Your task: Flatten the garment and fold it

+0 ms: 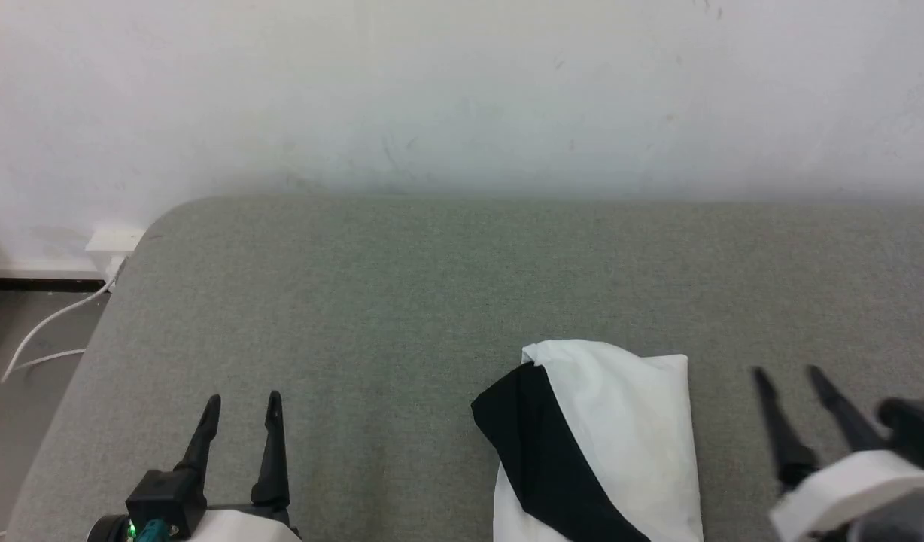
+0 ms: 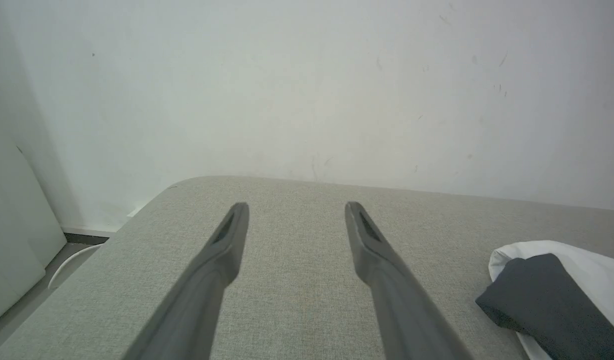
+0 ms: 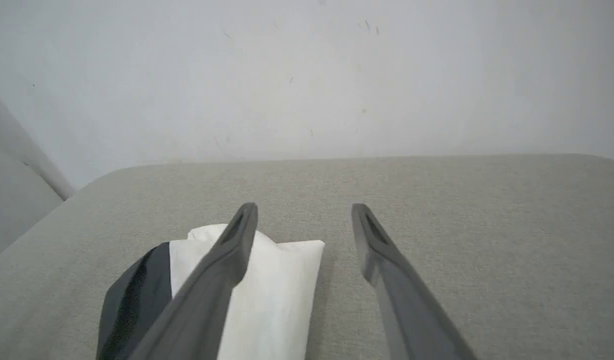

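Observation:
The garment lies folded into a narrow white bundle with a black sleeve across its left side, on the grey padded table, running off the bottom of the head view. It also shows as the garment at the lower right of the left wrist view and the garment at the lower left of the right wrist view. My right gripper hovers open just right of it, holding nothing. My left gripper stands open at the lower left, well apart from the cloth. The right gripper and left gripper are above bare table.
A white wall rises right behind the table's far edge. The table's rounded left corner drops to a dark floor with a white cable and a wall socket. Bare grey surface stretches beyond and left of the garment.

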`<state>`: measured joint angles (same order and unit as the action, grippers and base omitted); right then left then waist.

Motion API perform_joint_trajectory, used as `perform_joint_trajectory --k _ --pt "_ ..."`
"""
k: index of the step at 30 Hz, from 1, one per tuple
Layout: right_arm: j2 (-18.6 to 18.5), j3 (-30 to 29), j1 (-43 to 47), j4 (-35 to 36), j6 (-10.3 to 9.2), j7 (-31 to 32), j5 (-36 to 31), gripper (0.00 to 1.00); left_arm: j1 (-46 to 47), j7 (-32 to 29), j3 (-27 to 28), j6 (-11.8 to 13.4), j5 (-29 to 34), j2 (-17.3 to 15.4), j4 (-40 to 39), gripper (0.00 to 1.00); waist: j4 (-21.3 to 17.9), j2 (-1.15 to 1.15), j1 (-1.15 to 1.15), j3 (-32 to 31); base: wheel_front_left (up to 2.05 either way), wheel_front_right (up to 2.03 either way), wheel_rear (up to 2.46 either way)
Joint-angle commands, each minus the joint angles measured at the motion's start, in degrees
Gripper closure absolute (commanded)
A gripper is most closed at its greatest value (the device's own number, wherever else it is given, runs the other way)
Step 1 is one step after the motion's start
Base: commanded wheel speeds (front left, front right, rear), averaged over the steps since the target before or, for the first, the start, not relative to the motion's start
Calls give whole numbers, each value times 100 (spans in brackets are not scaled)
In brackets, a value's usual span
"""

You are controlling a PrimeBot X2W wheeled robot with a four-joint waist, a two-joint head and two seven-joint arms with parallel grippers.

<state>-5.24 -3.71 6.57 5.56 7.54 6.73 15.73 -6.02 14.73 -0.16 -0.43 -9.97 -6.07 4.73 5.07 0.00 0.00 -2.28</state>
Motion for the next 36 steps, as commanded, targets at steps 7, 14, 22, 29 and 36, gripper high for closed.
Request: perform_joint_trajectory --k 7,14,22,29,36 --pt "-159 -1282 314 -195 -5 953 410 0 -47 27 102 68 65 48 -50 0 -51 0 0 31 0 0 0" --pt "-255 -1438 70 -1107 -5 2935 1322 0 -24 27 125 58 92 67 -81 0 -30 0 0 118 0 0 0" --pt "154 -1135 -732 -1846 -5 3939 2455 0 112 27 56 -1 162 64 -67 0 175 0 0 316 0 0 0" --pt "218 -659 -1083 -2406 -5 3735 2642 0 224 27 27 -59 169 65 5 0 326 0 0 417 0 0 0" --pt "227 -67 -1283 -2965 -5 3451 2568 100 244 27 10 -74 210 75 84 0 379 0 0 378 0 0 0"
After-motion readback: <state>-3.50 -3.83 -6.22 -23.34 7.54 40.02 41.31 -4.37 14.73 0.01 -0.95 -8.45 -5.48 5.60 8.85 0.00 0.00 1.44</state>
